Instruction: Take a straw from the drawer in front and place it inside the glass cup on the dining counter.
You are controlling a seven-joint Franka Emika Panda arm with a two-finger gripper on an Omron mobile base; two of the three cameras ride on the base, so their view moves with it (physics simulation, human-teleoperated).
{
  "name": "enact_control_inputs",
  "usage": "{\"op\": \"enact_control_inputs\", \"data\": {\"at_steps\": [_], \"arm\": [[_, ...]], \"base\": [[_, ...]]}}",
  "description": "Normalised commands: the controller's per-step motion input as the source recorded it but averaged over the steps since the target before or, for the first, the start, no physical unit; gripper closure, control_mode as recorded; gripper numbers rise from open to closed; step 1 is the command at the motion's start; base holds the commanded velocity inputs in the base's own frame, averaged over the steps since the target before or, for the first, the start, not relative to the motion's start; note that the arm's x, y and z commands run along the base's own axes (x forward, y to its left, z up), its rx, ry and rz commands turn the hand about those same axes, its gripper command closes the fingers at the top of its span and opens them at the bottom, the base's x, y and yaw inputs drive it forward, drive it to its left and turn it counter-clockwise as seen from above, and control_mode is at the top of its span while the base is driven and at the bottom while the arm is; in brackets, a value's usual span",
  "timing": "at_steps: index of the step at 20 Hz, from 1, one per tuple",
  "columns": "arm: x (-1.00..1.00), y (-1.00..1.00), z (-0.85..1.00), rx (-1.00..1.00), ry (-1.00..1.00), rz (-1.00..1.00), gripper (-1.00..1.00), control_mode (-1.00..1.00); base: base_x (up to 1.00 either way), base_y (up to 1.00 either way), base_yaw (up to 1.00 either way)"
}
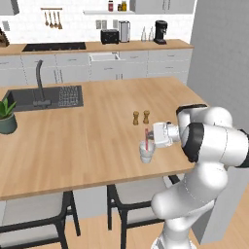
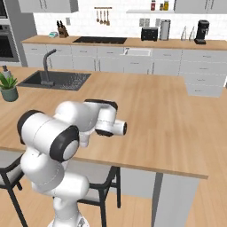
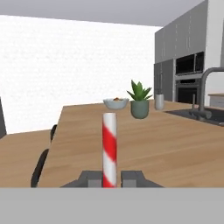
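The glass cup (image 1: 147, 154) stands near the front edge of the dining counter (image 1: 97, 136), a whitish tumbler. The straw (image 1: 146, 136) rises upright out of it, its lower end inside the cup. In the hand view the straw (image 3: 110, 148) is red-and-white striped and stands between my two fingertips. My gripper (image 1: 150, 138) reaches in from the right, level with the straw just above the cup's rim, and is shut on the straw. The gripper (image 3: 110, 179) fingers flank the straw closely. The drawer is open in the back counter. In the right base view my own arm hides the cup.
Two brown shakers (image 1: 140, 117) stand just behind the cup. A sink with a tall faucet (image 1: 44, 97) and a potted plant (image 1: 7, 116) sit at the counter's left. Dark stools (image 1: 34, 219) are tucked under the front edge. A bowl (image 3: 116, 103) rests at the counter's far end.
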Motion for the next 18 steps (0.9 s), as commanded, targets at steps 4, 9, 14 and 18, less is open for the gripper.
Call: {"op": "enact_control_inputs", "data": {"at_steps": [4,9,14,18], "arm": [[0.25,0.00,-0.15,0.00,-0.02,0.00,1.00,-1.00],[-0.09,0.00,-0.15,0.00,0.00,0.00,-1.00,-1.00],[-0.40,0.00,-0.03,0.00,-0.02,0.00,-1.00,-1.00],[-0.30,0.00,0.00,0.00,-0.05,0.00,-1.00,-1.00]], "base": [[0.00,0.00,0.00],[0.00,0.00,0.00],[0.00,0.00,0.00],[0.00,0.00,0.00]]}}
